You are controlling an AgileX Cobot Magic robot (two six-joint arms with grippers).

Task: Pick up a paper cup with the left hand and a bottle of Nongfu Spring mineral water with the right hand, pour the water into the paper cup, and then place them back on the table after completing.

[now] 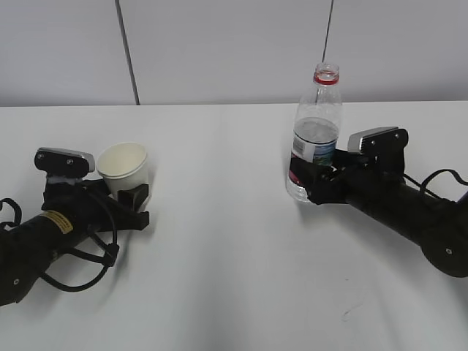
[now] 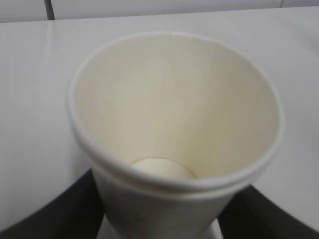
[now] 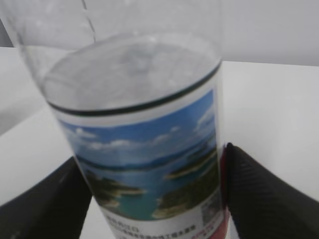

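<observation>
A pale grey wall [image 1: 219, 51] with two dark vertical seams stands behind a plain white surface, evenly and softly lit.

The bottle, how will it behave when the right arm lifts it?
The bottle is open-topped and part full, so tilting could spill water. Its thin clear wall probably dents under a squeeze. The right end effector grips low, so it may wobble.

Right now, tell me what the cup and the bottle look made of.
The paper cup: matte white paper, by its rolled rim and side seam. The bottle: clear glossy plastic, probably; water shows through it, with a printed label wrapped round.
</observation>
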